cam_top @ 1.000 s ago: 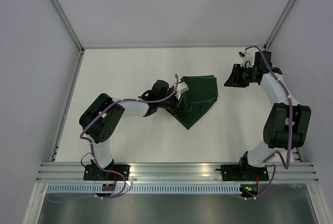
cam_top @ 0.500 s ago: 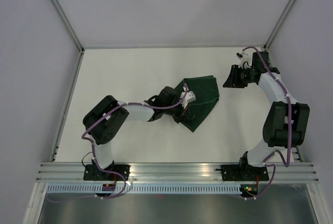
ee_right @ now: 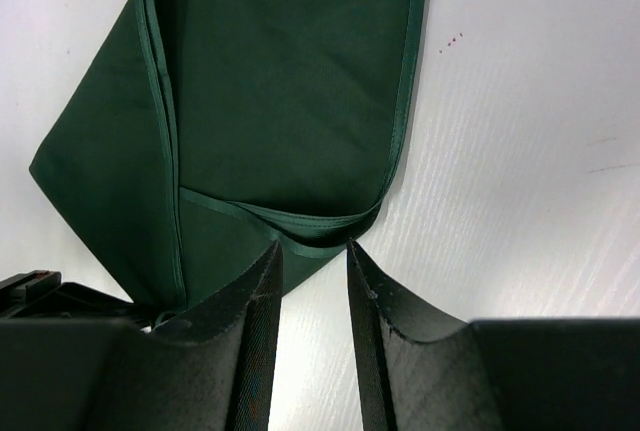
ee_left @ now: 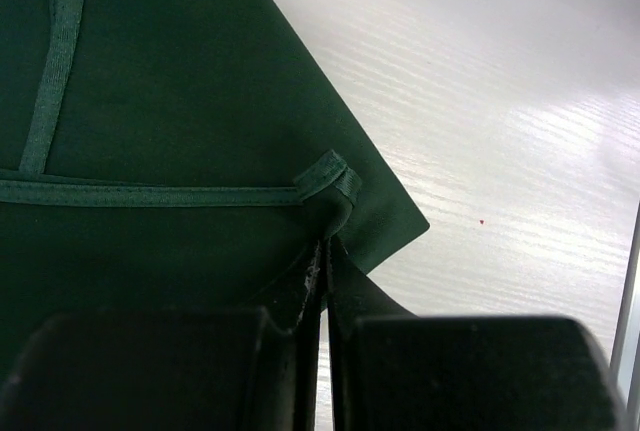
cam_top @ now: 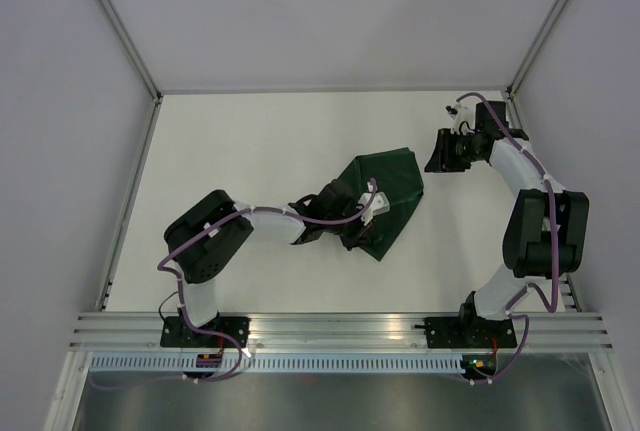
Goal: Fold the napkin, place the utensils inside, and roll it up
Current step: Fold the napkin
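While clamped at a near hemmed corner by the left gripper (cam_top: 366, 213), lies folded just right of the table's (cam_top: 250, 141) centre: the napkin (cam_top: 395, 183), dark green, layers overlapping. From the left wrist: jaws almost together, pinching fabric beside a turned-up hem. Toward the far right corner, near the cloth's far edge: the right gripper (cam_top: 436, 154), fingers parted, holding nothing.

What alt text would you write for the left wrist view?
The left gripper, shut, pinches the dark green napkin near a hemmed corner; the cloth lies folded over a white table.
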`<state>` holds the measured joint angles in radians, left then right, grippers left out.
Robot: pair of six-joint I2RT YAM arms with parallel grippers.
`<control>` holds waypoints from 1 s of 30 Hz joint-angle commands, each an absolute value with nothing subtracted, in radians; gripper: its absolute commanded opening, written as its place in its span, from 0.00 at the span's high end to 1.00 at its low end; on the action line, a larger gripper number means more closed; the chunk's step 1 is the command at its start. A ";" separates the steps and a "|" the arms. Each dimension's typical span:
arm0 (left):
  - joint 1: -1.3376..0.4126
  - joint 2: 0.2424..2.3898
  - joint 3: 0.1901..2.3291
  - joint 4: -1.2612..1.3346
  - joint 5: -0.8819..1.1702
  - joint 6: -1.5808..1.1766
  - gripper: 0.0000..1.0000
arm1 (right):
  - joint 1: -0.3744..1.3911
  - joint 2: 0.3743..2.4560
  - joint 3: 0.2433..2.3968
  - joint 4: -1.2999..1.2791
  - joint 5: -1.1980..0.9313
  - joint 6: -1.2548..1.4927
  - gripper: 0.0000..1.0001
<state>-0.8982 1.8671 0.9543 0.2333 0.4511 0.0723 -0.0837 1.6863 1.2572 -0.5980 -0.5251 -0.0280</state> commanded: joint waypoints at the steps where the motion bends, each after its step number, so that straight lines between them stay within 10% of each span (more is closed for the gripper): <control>1: -0.928 1.875 0.959 0.216 0.411 0.121 0.94 | -0.064 1.707 1.272 -0.587 -0.486 -0.041 0.62; 17: -1.009 1.855 0.954 0.206 0.342 0.137 0.65 | 0.021 1.783 1.307 -0.611 -0.437 -0.067 0.63; 30: -1.015 1.622 0.936 0.170 0.353 0.170 0.60 | 0.023 1.729 1.318 -0.661 -0.420 -0.087 0.62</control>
<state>-1.0103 1.7046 0.9344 0.1677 0.3416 0.1211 0.0208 1.7802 1.2785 -0.6216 -0.4412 -0.0757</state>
